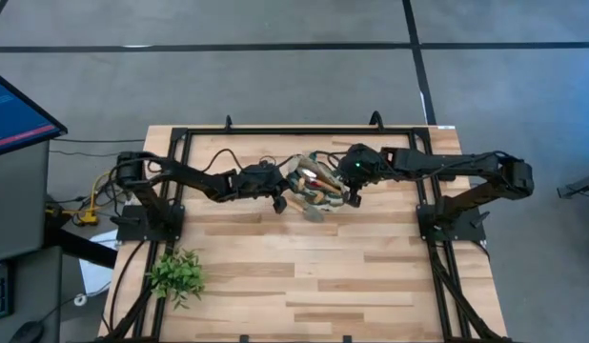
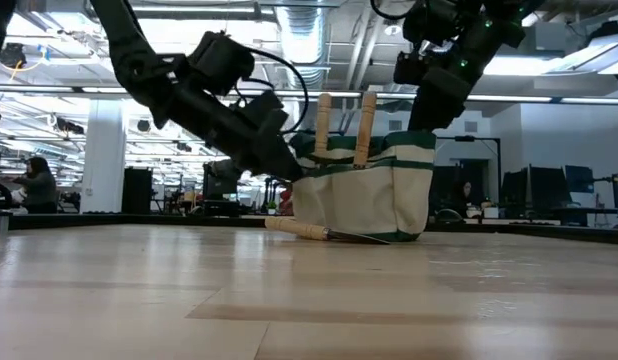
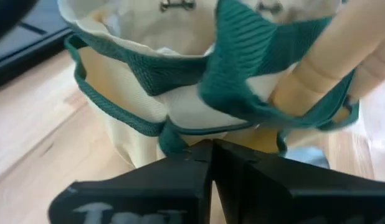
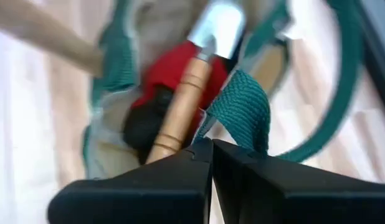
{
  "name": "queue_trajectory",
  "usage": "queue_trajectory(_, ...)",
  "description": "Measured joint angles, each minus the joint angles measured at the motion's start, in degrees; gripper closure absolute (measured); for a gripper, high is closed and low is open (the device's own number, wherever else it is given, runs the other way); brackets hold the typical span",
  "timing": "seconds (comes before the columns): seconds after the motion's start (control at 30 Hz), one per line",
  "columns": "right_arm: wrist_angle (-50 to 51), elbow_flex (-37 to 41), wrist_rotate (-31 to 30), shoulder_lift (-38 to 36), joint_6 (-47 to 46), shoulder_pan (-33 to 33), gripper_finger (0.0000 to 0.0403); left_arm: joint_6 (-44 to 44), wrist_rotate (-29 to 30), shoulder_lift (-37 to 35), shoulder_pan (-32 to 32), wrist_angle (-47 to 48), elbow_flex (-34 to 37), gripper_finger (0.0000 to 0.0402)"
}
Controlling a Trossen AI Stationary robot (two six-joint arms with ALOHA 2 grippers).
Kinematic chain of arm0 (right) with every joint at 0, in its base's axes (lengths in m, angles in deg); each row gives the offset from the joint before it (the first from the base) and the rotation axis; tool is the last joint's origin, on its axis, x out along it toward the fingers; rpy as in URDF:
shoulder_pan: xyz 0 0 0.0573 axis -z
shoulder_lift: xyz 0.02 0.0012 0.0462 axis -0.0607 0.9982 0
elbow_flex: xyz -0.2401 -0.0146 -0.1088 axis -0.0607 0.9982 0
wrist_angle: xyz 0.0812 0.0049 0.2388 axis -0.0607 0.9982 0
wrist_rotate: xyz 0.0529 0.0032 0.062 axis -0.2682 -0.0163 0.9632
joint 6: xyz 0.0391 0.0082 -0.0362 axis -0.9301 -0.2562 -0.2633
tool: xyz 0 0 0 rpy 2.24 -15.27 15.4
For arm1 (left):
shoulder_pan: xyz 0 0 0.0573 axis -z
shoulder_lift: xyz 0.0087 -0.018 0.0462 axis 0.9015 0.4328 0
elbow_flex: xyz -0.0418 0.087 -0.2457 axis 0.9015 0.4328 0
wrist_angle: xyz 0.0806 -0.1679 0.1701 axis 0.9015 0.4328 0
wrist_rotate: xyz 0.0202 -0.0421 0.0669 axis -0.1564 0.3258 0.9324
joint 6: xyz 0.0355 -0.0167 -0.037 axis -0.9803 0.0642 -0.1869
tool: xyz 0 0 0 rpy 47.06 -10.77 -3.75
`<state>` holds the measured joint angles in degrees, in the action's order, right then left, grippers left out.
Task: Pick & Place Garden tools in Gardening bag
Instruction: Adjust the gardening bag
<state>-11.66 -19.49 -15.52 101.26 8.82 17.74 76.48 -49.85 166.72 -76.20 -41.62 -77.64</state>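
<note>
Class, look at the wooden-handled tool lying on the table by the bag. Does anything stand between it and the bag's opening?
Partly. The tool lies against the foot of the gardening bag. Overhead, the left hand and right hand, both shut, crowd the bag's rim, and two wooden handles already stand in the bag.

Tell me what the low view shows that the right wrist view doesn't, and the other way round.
Only the low view shows a wooden-handled tool lying on the table beside the gardening bag, plus two wooden handles sticking up from it. Unlike the low view, the right wrist view looks inside the bag: a red-and-black tool under a silver-headed trowel. Both show the bag and its green trim.
</note>
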Motion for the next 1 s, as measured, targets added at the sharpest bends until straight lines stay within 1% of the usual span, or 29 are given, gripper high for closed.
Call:
queue_trajectory(0.1,-0.05,0.0,2.46,0.0,-0.48,-0.84,0.0403,-0.06,-0.91,0.37,-0.73,-1.6,-0.03,0.04)
queue_trajectory(0.3,-1.04,0.0,2.75,0.0,-2.0,-2.86,0.0403,-2.05,-1.0,-1.47,-3.02,-1.96,-0.65,0.04)
queue_trajectory(0.43,-2.56,0.0,3.21,0.0,-3.49,-4.18,0.0403,-2.34,-4.43,-1.01,-4.8,-1.86,-2.38,0.04)
queue_trajectory(0.53,-3.61,0.0,4.26,0.0,-4.78,-5.38,0.0403,-4.08,-5.02,-0.07,-5.37,-1.74,-3.47,0.04)
queue_trajectory(0.7,-5.44,0.0,4.25,0.03,-5.92,-6.88,0.0403,-5.44,-5.31,2.52,-5.97,-2.06,-6.06,0.04)
queue_trajectory(0.8,-5.58,0.0,4.25,0.04,-6.48,-7.19,0.0403,-6.7,-5.41,5.22,-6.17,-1.76,-7.92,0.04)
queue_trajectory(1.0,-5.56,0.0,4.25,0.04,-8.05,-8.13,0.0403,-8.17,-7.43,11.06,-6.28,-2.0,-13.17,0.04)
